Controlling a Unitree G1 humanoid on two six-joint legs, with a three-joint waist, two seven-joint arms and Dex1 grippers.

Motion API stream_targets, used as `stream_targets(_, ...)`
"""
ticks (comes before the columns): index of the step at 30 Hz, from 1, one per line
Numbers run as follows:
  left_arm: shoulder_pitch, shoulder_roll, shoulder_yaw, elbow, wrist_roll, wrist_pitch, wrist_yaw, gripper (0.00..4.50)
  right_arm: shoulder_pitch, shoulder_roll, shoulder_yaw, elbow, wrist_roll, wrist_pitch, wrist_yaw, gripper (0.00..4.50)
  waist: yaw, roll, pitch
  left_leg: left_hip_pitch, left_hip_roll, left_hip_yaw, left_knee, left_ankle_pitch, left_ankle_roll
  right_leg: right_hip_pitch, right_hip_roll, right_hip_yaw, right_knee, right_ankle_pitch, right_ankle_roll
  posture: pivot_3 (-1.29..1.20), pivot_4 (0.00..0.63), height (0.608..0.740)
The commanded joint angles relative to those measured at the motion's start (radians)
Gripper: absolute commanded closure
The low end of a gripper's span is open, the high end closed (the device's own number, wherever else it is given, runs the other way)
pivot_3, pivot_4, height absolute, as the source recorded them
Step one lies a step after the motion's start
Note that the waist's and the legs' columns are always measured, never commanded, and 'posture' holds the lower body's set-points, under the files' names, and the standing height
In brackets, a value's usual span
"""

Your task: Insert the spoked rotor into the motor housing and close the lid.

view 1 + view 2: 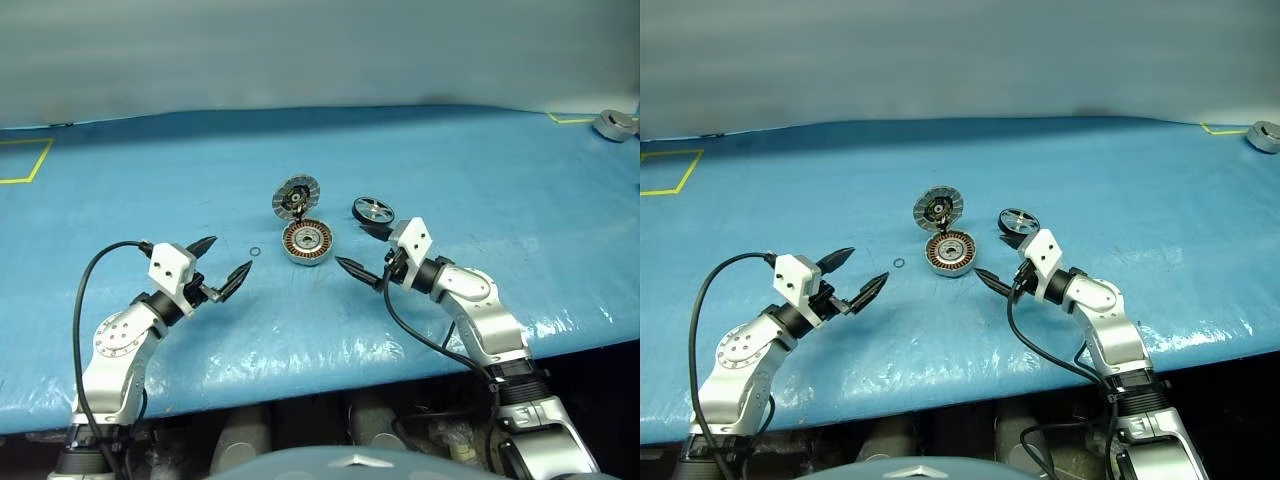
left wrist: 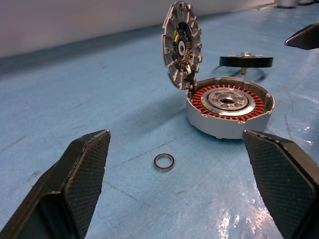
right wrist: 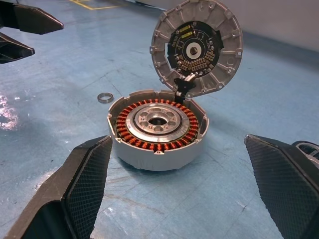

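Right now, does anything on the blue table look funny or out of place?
One thing: a small metal ring lies loose on the blue table, apart from the motor housing. The lid stands open on its hinge, and the spoked rotor lies beside the housing.

A lab-like test bench: blue sheet [image 1: 470,180] with yellow tape marks [image 1: 27,160] (plain grey wall behind).

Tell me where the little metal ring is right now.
The ring lies flat on the blue table, left of the motor housing, between it and the left gripper.
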Motion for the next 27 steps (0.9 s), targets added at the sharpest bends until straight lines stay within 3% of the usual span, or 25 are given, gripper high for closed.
stream_targets(1, -0.009, -0.003, 0.001, -0.024, -0.010, -0.002, -0.007, 0.00, -0.003, -0.007, -0.018, -0.027, 0.013, -0.006, 0.010, 0.03, 0.000, 0.000, 0.000, 0.000, 0.000, 0.000, 0.000, 0.000, 0.000, 0.000, 0.000, 0.000, 0.000, 0.000, 0.000, 0.00, 0.150, 0.740)
stream_targets(22, -0.013, -0.021, -0.012, 0.000, 0.008, -0.026, 0.008, 0.00, -0.027, -0.013, 0.007, -0.029, -0.011, 0.014, 0.030, 0.03, 0.000, 0.000, 0.000, 0.000, 0.000, 0.000, 0.000, 0.000, 0.000, 0.000, 0.000, 0.000, 0.000, 0.001, -0.001, 0.00, 0.150, 0.740)
stream_targets(27, -0.016, -0.024, -0.021, 0.005, 0.019, -0.026, 0.012, 0.00, -0.039, -0.048, 0.051, -0.021, -0.080, -0.001, 0.042, 0.03, 0.001, 0.000, 0.000, 0.000, 0.000, 0.000, 0.000, 0.000, 0.000, 0.000, 0.000, 0.000, 0.000, 0.001, -0.001, 0.00, 0.150, 0.740)
